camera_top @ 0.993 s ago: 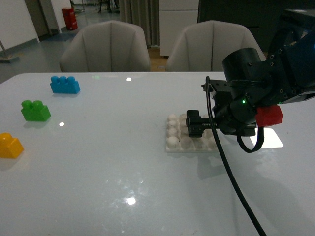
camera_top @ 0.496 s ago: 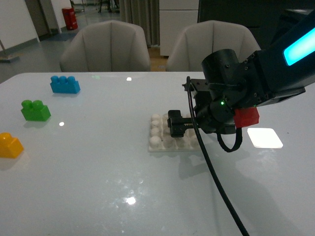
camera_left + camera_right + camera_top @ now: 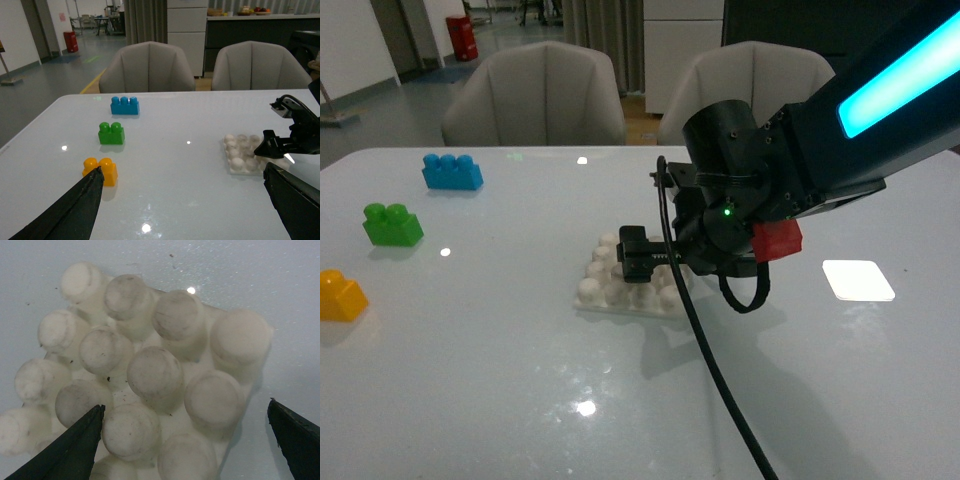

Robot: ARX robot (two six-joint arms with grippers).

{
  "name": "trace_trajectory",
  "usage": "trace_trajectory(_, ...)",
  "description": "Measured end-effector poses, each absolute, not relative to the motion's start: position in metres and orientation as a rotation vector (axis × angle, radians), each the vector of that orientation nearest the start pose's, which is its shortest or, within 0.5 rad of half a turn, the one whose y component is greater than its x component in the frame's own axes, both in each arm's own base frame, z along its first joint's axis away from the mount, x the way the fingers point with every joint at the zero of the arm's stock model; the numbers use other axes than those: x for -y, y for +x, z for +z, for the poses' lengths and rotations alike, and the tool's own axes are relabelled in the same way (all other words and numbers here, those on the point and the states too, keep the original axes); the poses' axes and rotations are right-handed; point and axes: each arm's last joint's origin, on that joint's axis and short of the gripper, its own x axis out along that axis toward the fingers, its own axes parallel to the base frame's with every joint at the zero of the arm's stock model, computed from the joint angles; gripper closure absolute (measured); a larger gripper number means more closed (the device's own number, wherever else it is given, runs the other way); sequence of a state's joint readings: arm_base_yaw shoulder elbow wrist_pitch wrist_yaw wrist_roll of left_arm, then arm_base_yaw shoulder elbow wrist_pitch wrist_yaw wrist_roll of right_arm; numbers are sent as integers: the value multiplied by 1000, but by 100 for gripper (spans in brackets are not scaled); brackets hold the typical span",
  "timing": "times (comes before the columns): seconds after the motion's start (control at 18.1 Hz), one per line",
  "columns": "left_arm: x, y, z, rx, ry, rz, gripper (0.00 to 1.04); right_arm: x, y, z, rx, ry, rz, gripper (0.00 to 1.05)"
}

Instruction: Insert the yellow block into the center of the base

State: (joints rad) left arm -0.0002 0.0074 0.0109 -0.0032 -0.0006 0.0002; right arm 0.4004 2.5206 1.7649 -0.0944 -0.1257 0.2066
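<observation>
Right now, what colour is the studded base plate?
Off-white. The base shows best in the right wrist view, where its round studs fill the picture.

Table (image 3: 520, 390): smooth, glossy white top mirroring the ceiling lights. Base (image 3: 150, 375): off-white plastic, dull, its studs scuffed and speckled with dirt. Yellow block (image 3: 340, 296): smooth plastic with a slight sheen. Far chairs (image 3: 535, 95): pale, matt, soft-looking upholstery.
</observation>
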Motion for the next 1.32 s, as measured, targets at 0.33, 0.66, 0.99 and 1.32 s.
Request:
trace_trajectory(0.33,0,97,166,0,0,0,7,-229,468,61,-904,86,440,6)
trace_trajectory(0.66,0,97,166,0,0,0,7,-223,467,62,-902,96,437,6)
trace_trajectory(0.99,0,97,166,0,0,1,7,-95,431,203,-456,279,195,6)
trace_trajectory(1.32,0,97,166,1,0,0,7,-34,306,265,-30,174,28,23)
